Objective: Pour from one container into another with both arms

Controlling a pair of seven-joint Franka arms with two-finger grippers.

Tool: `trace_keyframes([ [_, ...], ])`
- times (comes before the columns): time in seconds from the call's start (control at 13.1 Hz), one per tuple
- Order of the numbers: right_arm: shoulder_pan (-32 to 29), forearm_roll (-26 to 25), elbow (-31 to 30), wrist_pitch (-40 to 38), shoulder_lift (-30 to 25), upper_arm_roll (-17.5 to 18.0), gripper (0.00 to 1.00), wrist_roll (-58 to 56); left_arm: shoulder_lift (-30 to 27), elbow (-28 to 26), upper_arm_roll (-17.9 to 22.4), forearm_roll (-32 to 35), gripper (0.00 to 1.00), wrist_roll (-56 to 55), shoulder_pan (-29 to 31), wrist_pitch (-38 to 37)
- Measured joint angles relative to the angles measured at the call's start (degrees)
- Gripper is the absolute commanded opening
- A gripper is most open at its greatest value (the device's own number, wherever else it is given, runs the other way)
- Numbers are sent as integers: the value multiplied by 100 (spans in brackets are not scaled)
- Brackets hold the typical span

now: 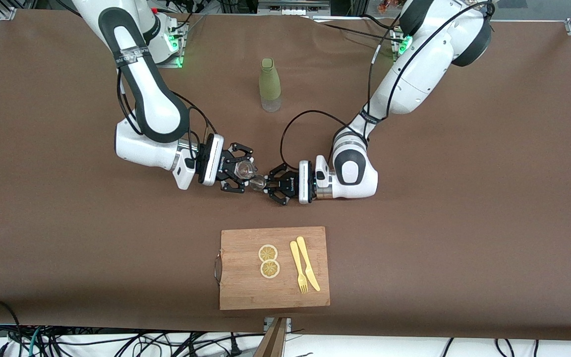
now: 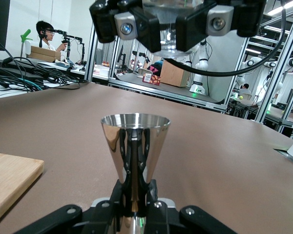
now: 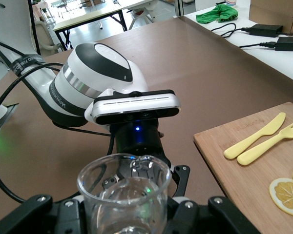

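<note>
Brown cloth table [image 1: 464, 223] bears a wooden cutting board [image 1: 246, 292].

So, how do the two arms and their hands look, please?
Both arms are white with rounded shells and black joint sections. Loose black cables run along each. The right arm bears a black band with white lettering; the left arm has a smaller one. Each wrist carries a silver ring and a white camera bar. The right hand and left hand are black, with linked fingers.
</note>
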Motion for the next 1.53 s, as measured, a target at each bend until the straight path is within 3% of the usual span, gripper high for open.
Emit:
trace_keyframes([
  [1.53,29,-1720,359,302,-1,58,21,1662,0,25,3,0,0,-33,2,0],
])
